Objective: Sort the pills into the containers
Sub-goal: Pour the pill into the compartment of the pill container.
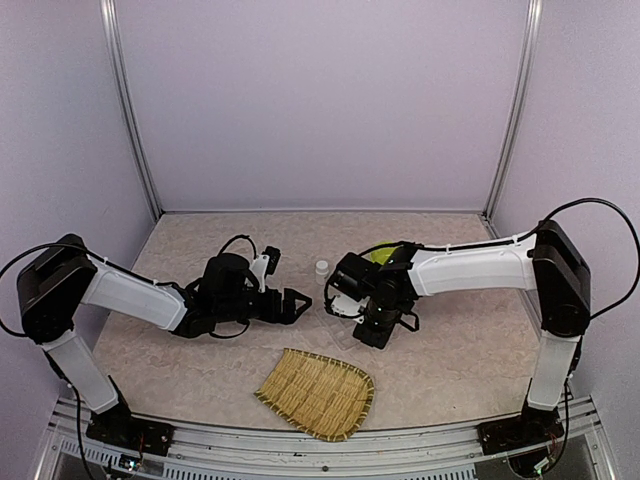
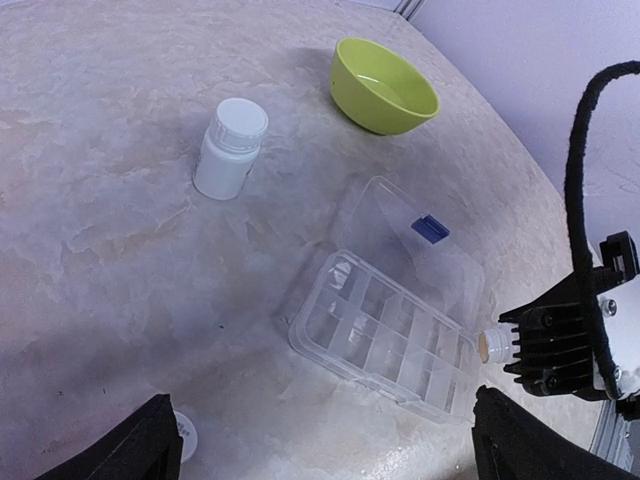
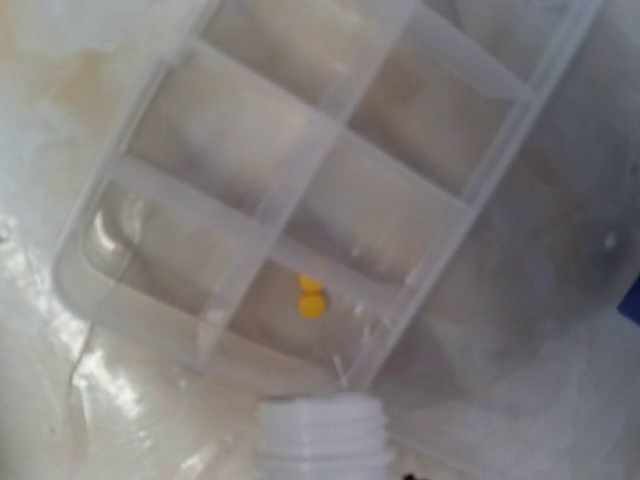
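Right claw (image 2: 535, 345) clamped on an open bottle (image 2: 495, 346), which is tipped onto its side with its mouth at the right rim of the organiser box (image 2: 385, 335). Whether plastic touches plastic there cannot be told. The box sits on the counter (image 2: 120, 260) just right of centre, directly under that claw, its lid (image 2: 400, 225) lying open toward the far side. Two yellow pills (image 3: 312, 298) rest together in one cell of the row closest to the bottle mouth, the corner cell on the lid side. The other cells in the wrist view look empty.

Your left claw (image 1: 291, 305) hangs just left of the box, jaws wide apart with nothing between them. A capped bottle (image 2: 232, 148) stands to the far left of the box, a lime-green bowl (image 2: 385, 85) sits beyond it, and a bamboo tray (image 1: 318, 393) lies at the near edge.

The step in hand looks like pouring from the bottle into a chosen cell. To do it well, centre the mouth over that one cell and hold it low, so a pill drops rather than bounces. Add tilt in small amounts and pause after each, because you cannot see how many pills remain inside and a steep tip could spill them all at once. The dividers are thin and shallow, so a rolling pill may well hop into the neighbouring cell or over the rim. The box looks light and likely to slide, so don't lean the bottle on its wall.
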